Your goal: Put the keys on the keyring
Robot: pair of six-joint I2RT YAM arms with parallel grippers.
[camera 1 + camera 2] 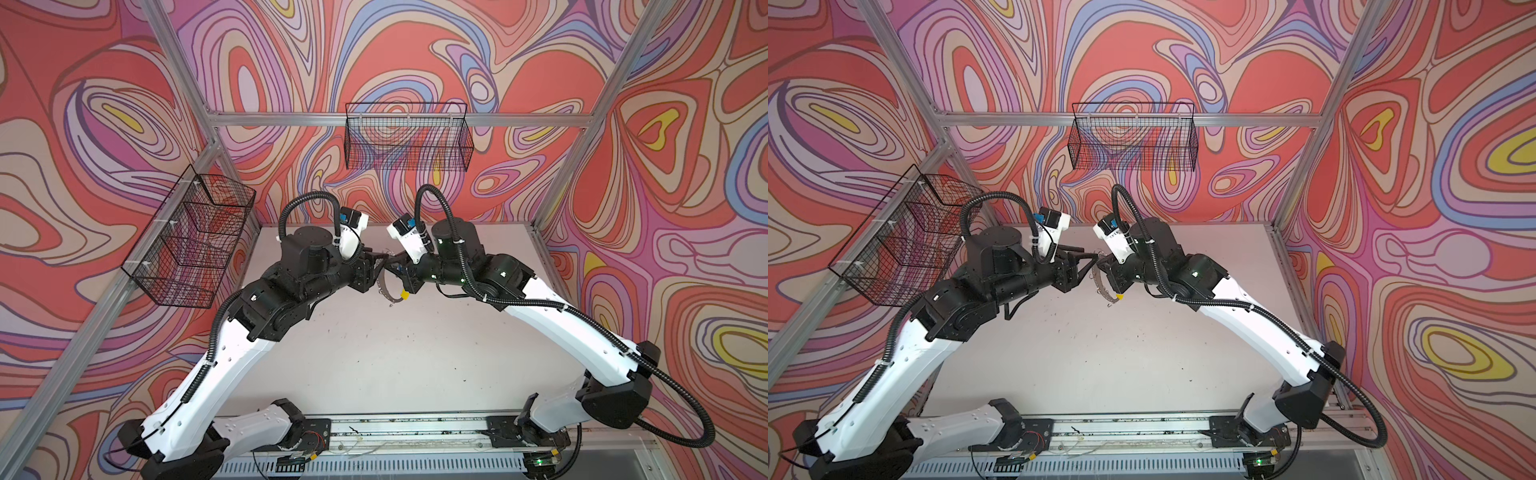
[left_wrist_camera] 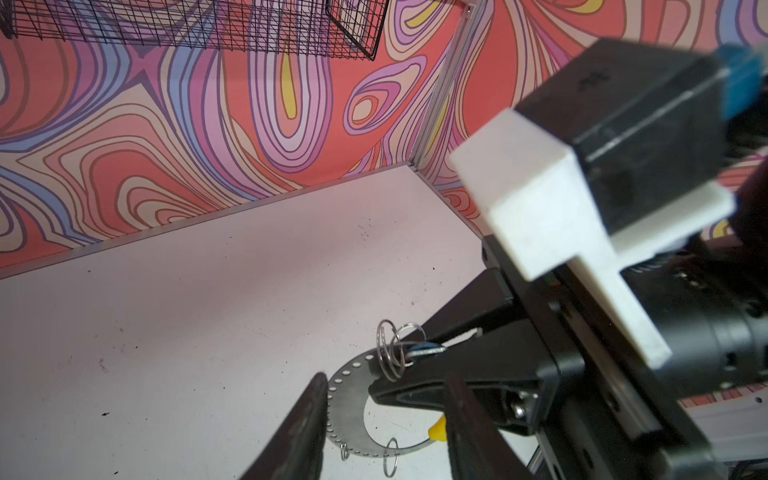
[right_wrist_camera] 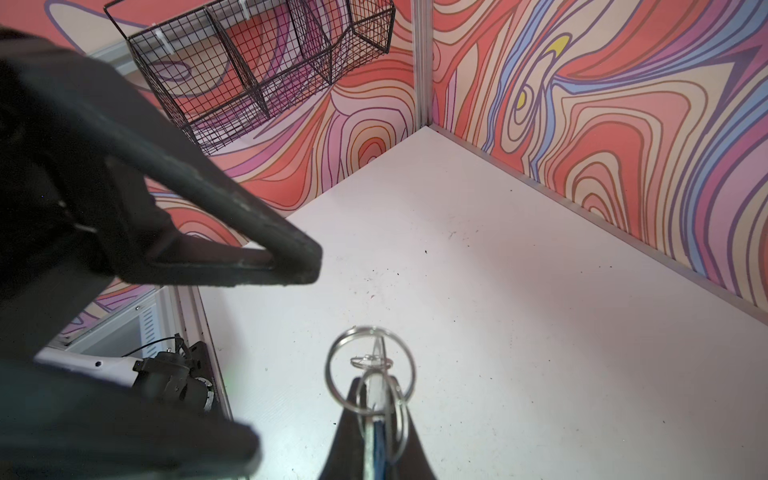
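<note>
The keyring (image 2: 347,399), a grey perforated hoop with a yellow segment (image 2: 437,430), hangs above the table between both arms in both top views (image 1: 387,286) (image 1: 1101,286). My right gripper (image 3: 376,384) is shut on the hoop's edge, with a key's blue tag (image 3: 379,440) pinched alongside. In the left wrist view the blue tag (image 2: 428,351) shows between the right gripper's black fingers. Small wire rings (image 3: 370,370) stick out past its tips. My left gripper (image 2: 386,376) is open, its fingers (image 2: 305,428) standing either side of the hoop. No other key shows.
A black wire basket (image 1: 407,137) hangs on the back wall, and a divided one (image 1: 187,237) on the left wall. The white table (image 1: 374,353) is speckled with small dark marks. Metal frame posts stand at the back corners.
</note>
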